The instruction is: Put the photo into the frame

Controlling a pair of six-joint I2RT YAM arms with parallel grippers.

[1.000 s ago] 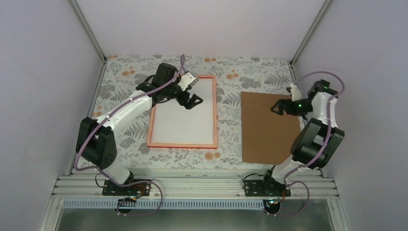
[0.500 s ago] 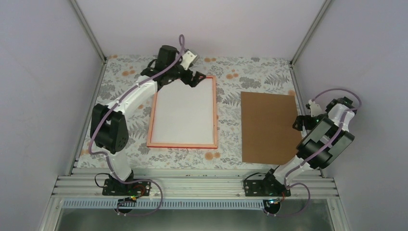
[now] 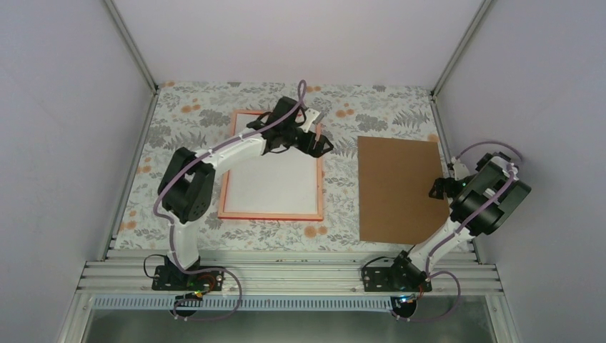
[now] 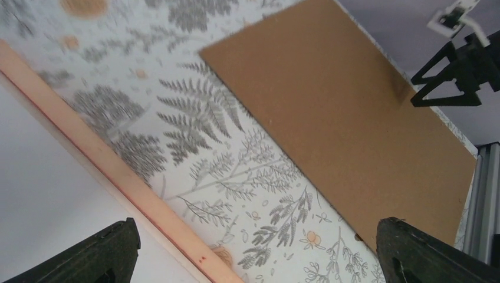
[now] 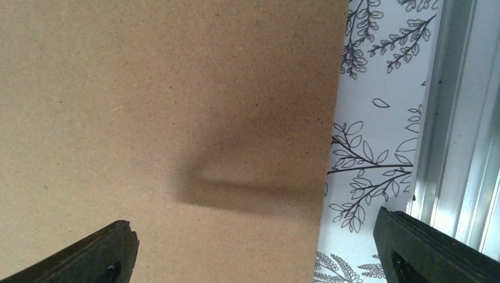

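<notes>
Left pincer, jaws apart and empty, has swung across to the frame's far right corner. Right pincer, also apart, has backed off to the counter's right edge. Frame lies mid-counter. The photo appears seated inside, white back up. Board not yet fitted.

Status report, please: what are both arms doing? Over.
Left pincer open, empty, above right edge of frame. Right pincer open, empty, above brown board. Photo white-side up in frame. Nothing blocking.
</notes>
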